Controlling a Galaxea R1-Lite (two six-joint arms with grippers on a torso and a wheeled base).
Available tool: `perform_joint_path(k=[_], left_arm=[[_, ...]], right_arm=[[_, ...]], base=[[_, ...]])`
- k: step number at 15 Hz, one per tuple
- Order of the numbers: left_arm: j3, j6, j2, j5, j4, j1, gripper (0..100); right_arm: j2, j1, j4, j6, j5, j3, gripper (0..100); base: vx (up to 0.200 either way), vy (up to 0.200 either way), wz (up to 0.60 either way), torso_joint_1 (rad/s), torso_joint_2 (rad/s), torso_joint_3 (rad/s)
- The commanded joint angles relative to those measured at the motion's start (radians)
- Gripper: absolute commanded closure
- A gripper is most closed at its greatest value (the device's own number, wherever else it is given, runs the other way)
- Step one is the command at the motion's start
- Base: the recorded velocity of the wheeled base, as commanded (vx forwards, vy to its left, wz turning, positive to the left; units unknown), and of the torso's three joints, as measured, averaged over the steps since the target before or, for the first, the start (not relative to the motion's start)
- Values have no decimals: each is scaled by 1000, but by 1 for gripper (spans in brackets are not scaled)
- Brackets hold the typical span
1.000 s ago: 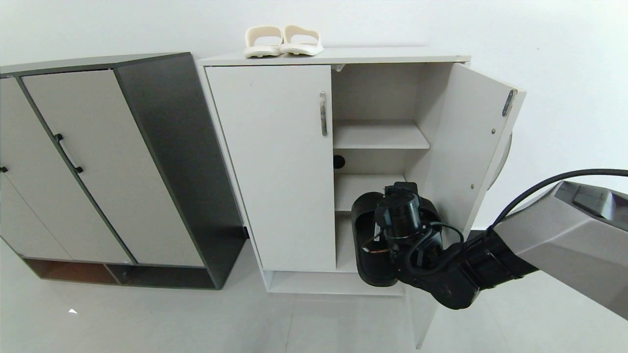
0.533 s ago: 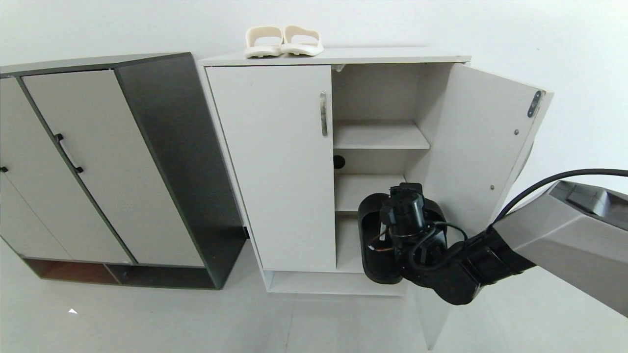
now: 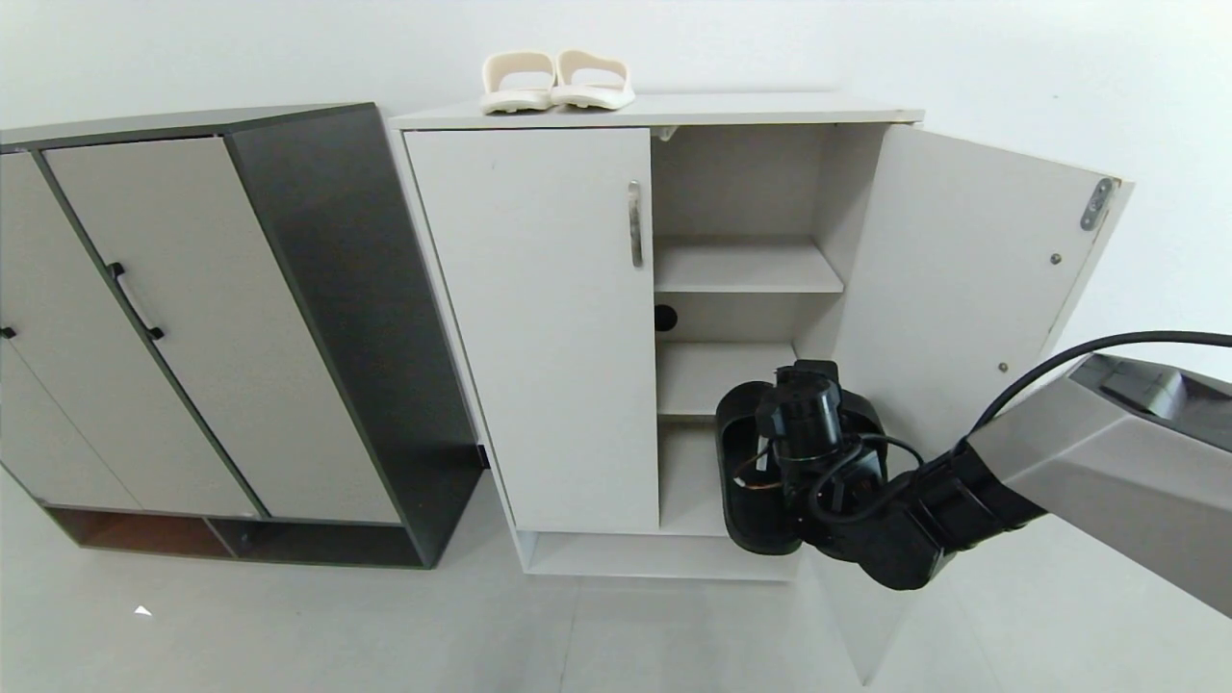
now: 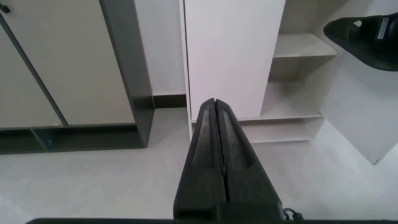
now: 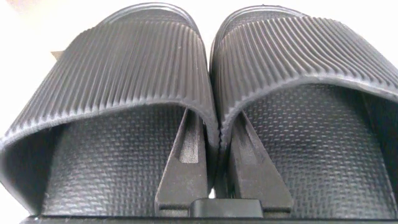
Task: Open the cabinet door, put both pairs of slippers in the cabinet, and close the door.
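Note:
A pair of black ribbed slippers (image 3: 749, 486) hangs in front of the lower opening of the white cabinet (image 3: 539, 318). My right gripper (image 5: 217, 155) is shut on the slippers' two adjoining inner strap edges (image 5: 211, 81), with one finger (image 5: 183, 158) inside each slipper. The cabinet's right door (image 3: 962, 279) stands wide open, and the slippers sit just beside its inner face. A cream pair of slippers (image 3: 556, 80) rests on the cabinet top. My left gripper (image 4: 215, 109) is shut on nothing, low over the floor, facing the cabinet's closed left door (image 4: 230, 56).
A dark grey cabinet (image 3: 318, 318) with closed doors stands to the left of the white one. Inside the open half are two bare shelves (image 3: 741, 269) and a bottom board. The closed left door carries a metal handle (image 3: 633, 223). Open floor (image 3: 385, 635) lies in front.
The right door has swung farther open to the right. My right gripper with the black slippers has shifted a little to the right. The left arm has not moved.

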Motion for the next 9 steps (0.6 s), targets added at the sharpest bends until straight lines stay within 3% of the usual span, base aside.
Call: perform_joint_path(k=[1,9], left_arm=[[0,0,2,0,0,0,100],[0,0,2,0,0,0,100]], right_arm=[[2,-15,0,0,-1,-2,100],[5,-30,0,-2,-1,-4,100]], base=[[0,0,0,0,0,0],[0,0,0,0,0,0]])
